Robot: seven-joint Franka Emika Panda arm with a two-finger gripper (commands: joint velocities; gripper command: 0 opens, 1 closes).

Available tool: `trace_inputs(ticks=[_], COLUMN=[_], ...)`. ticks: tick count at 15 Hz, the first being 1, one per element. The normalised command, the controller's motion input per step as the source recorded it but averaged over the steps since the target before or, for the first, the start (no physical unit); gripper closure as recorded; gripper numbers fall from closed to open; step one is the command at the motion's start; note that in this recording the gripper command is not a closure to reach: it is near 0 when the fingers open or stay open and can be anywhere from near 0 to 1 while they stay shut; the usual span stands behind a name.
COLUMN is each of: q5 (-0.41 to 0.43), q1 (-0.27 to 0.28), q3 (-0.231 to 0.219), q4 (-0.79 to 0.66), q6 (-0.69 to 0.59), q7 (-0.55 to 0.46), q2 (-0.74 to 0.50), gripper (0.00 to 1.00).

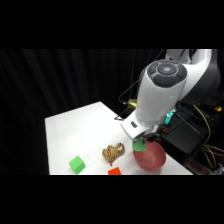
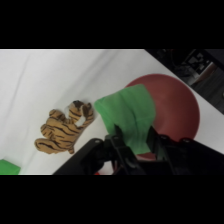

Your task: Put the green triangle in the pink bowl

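The green triangle is clamped by the gripper above the pink bowl (apparently for release).

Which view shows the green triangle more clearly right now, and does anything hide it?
Wrist view: green triangle fills the centre, slightly soft, its lower edge hidden by the gripper, pink bowl behind. Side view: triangle is a sliver under the arm, bowl beneath; dark backdrop.

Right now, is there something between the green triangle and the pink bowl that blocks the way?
Nothing visible does. The gripper holds the green triangle over the edge of the pink bowl, which looks empty where it shows. The toy tiger lies on the table beside the bowl, off the path.
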Motion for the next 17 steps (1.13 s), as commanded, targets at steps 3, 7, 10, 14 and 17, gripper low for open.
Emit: trace_inputs(ticks=[3, 7, 10, 14, 17], q5=[0.097, 0.123, 0.117, 0.114, 0.083], q1=[-0.015, -0.024, -0.023, -0.027, -0.029], q3=[0.021, 0.021, 0.020, 0.016, 0.002], q4=[-0.11, -0.11, -0.12, -0.13, -0.16], q6=[0.11, 0.08, 0.09, 0.10, 0.14], q7=[-0.18, -0.17, -0.16, -0.16, -0.12], q2=[-0.16, -0.18, -0.18, -0.18, -0.21], gripper=[0.00, 0.00, 0.00, 0.00, 0.00])
